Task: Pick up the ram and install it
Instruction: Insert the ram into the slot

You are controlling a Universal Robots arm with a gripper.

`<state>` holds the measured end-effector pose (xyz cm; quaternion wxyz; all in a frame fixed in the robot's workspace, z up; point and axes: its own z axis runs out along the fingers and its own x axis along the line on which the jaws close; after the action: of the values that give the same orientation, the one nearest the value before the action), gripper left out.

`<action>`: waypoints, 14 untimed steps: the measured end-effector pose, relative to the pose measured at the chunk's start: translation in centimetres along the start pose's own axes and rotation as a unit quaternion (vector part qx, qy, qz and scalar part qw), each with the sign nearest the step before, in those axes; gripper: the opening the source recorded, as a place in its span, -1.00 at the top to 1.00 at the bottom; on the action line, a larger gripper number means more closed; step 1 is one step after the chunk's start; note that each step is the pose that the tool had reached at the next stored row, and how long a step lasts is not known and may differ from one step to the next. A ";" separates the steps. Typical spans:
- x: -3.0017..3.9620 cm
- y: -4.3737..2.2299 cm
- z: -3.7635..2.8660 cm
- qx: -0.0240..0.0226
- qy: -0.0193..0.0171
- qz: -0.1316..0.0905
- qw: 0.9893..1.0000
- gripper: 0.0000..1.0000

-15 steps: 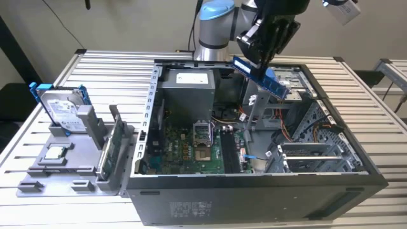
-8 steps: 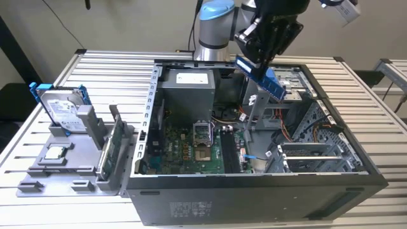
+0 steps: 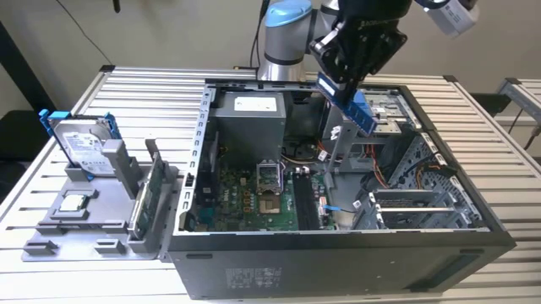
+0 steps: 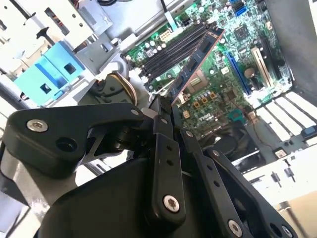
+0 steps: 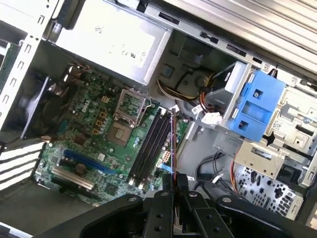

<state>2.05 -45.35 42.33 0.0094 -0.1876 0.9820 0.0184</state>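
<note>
One arm (image 3: 283,31), one gripper (image 3: 336,77) and one ram (image 3: 340,95) are at work. At the exterior view's left, on the slatted table (image 3: 152,95), stands one grey holder (image 3: 101,218). It carries one upright hard drive (image 3: 83,149) in a blue frame, one small square chip (image 3: 75,202) lying flat, and one green board strip (image 3: 146,202) standing on its long edge. In the middle of the frame sits one open computer case (image 3: 338,269) with one green motherboard (image 3: 253,202) on its floor.

At the upper middle, a little toward the exterior view's right, the gripper hangs above the far part of the case. Its jaws are clamped on the middle part of the ram, which is in the air and touches nothing else. The long axis of the ram is slanted: it points down and toward the exterior view's right.

In the second wrist view the ram (image 4: 195,64) reaches away from the gripper (image 4: 166,111) toward the motherboard (image 4: 218,104), its far end near a group of dark long slots (image 4: 171,49). In the first wrist view the ram (image 5: 171,144) shows edge-on as a thin line, nearly parallel to these slots (image 5: 148,144) and just beside them. I cannot count the slots surely.
</note>
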 end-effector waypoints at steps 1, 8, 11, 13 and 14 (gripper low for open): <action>0.00 0.00 0.00 0.000 0.000 0.007 1.000 0.72; 0.00 0.00 0.01 0.001 -0.002 0.058 0.998 0.72; 0.00 0.00 0.02 0.002 -0.002 0.076 0.997 0.72; 0.00 0.00 0.03 0.002 -0.003 0.088 0.996 0.72; 0.00 0.00 0.03 0.002 -0.003 0.094 0.996 0.72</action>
<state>2.05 -45.35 42.30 0.0111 -0.0946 0.9953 0.0174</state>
